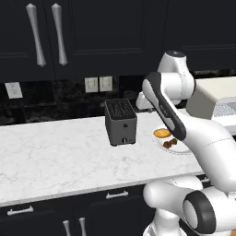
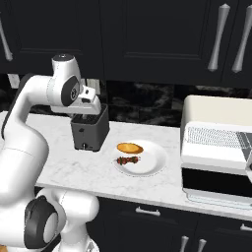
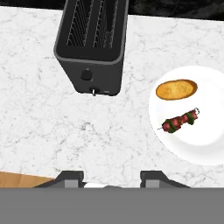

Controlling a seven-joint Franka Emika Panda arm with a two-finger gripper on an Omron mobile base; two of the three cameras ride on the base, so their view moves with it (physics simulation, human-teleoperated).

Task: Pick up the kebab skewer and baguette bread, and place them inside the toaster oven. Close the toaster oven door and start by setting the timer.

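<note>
Two items, kebab skewer & baguette bread, on plate; gripper fingers apart, empty.

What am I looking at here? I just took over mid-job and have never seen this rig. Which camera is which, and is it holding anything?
It is a white robot arm on a driving base in a rendered kitchen. Two pictures come from base cameras behind the arm, left and right; the third looks down from the hand. On the marble counter stand a dark slot toaster and a white plate holding the baguette bread and the kebab skewer. The toaster oven sits further right with its door down. The gripper hangs above the counter, jaws apart, holding nothing.
</note>
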